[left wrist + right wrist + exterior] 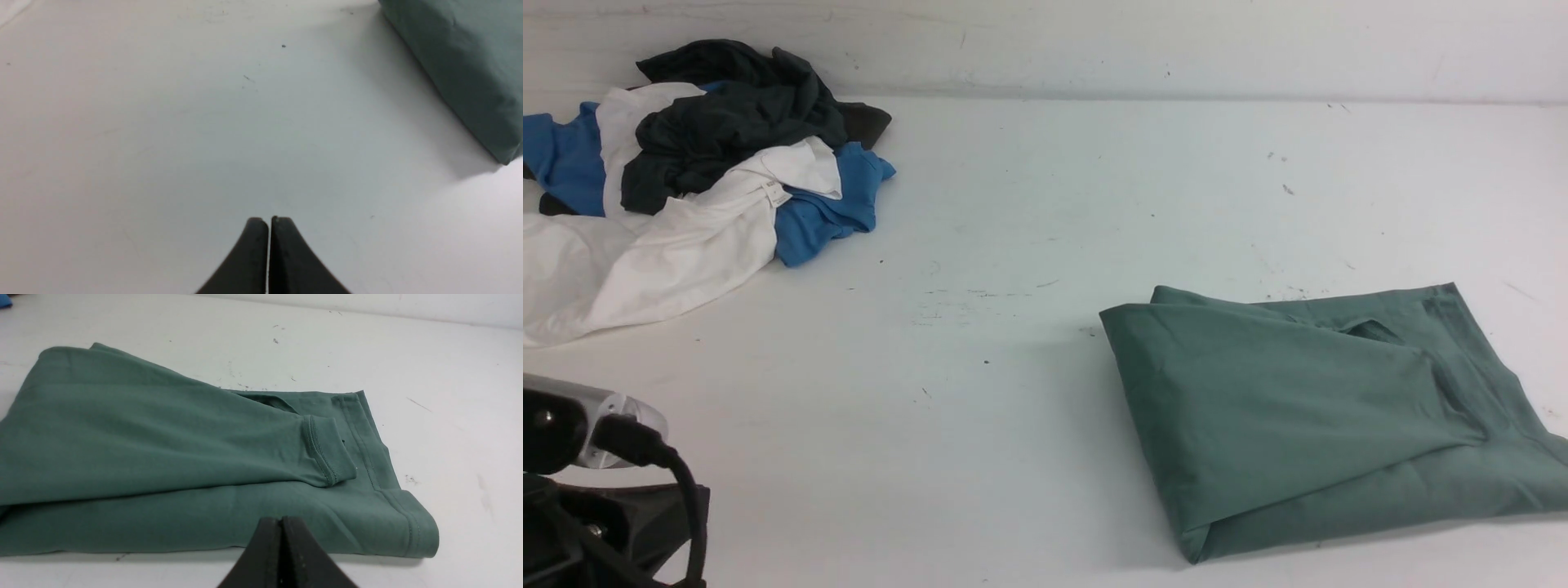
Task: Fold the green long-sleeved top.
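At the far left of the front view, a heap of other clothes [686, 180] in white, blue and dark grey is lying bunched on the white surface [1013, 245], well apart from everything else. Below it, at the near left corner, part of the left arm [596, 490] is showing. Its wrist view shows the left pincer [269, 222] with both tips pressed together, gripping nothing and hanging over bare surface, with one edge of the green top just reaching into that picture.

Moving right, the middle of the surface is carrying nothing but a few dark specks.

On the right, the green top [1307, 408] is lying flat in a compact, roughly rectangular bundle, with a sleeve cuff [327, 453] resting on its upper layer. The right pincer [282, 522] is hovering near the closest edge of the top, its tips also together and gripping nothing.

Judging by this, the folding is looking finished or nearly so, with both arms clear of the cloth. Any next move is probably calling only for a light tidying of the bundle, or for parking the arms.
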### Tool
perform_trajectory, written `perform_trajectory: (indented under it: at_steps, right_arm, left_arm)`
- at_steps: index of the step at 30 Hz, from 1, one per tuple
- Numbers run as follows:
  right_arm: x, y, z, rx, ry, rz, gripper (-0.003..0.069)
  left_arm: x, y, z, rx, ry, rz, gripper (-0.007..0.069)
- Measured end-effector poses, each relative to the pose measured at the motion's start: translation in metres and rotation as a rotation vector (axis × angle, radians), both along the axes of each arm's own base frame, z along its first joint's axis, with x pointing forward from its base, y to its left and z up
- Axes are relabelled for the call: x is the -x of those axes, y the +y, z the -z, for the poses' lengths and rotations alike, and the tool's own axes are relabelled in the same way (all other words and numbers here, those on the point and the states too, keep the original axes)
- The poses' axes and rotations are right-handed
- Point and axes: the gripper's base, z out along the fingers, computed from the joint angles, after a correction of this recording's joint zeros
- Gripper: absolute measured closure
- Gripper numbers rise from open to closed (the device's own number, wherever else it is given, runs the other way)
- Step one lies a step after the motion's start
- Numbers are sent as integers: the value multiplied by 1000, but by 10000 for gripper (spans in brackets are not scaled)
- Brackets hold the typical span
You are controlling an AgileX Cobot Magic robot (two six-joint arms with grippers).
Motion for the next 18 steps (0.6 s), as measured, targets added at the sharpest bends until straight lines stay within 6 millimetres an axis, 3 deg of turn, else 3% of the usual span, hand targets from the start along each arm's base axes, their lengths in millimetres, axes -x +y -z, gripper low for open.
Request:
perform_trajectory:
  at_steps: [4,14,18]
  right_arm:
    - [0,0,0,-19,0,4,673]
    - [0,0,0,-24,-2,6,673]
    - [0,0,0,-24,-2,6,673]
  left_arm:
    - [-3,-1,-4,18,-51,1,629]
    - [-19,2,-41,156,-468,-90,629]
    - [-20,2,-46,174,-522,-102,629]
